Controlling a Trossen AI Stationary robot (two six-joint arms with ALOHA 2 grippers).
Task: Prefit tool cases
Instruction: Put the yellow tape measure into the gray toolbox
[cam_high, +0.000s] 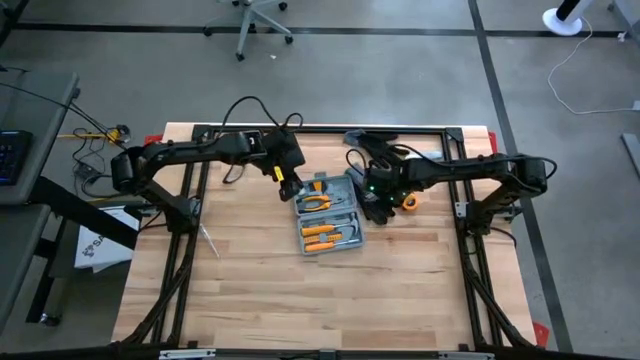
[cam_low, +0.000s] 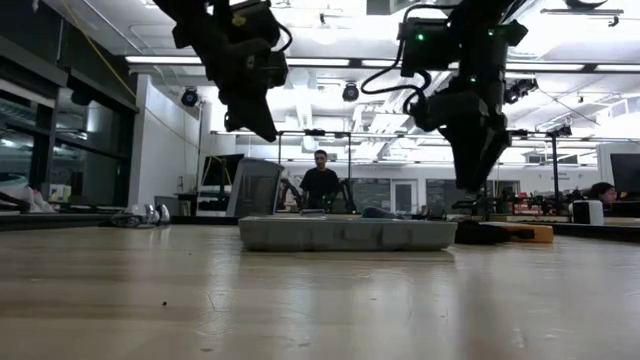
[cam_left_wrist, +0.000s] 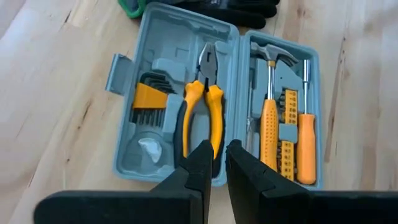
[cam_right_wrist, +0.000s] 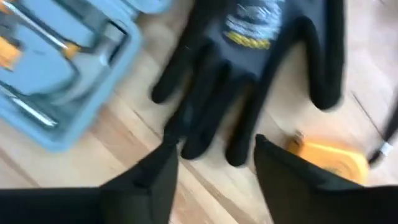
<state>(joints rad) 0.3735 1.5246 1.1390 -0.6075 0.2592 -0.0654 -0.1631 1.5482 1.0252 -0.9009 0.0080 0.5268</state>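
1. One tool case (cam_left_wrist: 214, 99), lying open on the counter (cam_high: 250, 290).
2. In the case: one pair of pliers (cam_left_wrist: 200, 118), one hammer (cam_left_wrist: 269, 112), one screwdriver (cam_left_wrist: 305, 137), one set of hex keys (cam_left_wrist: 148, 99) and one strip of bits (cam_left_wrist: 288, 134).
3. One black work glove (cam_right_wrist: 249, 68) can be counted clearly.
4. One yellow tape measure (cam_right_wrist: 329, 158).
5. Two arms, each with one claw: left claw (cam_left_wrist: 214, 163), right claw (cam_right_wrist: 214, 165).

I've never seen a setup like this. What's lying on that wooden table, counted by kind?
Open tool case: 1
Pliers: 1
Hammer: 1
Screwdriver: 1
Hex key set: 1
Bit holder: 1
Black glove: 1
Yellow tape measure: 1
Total: 8
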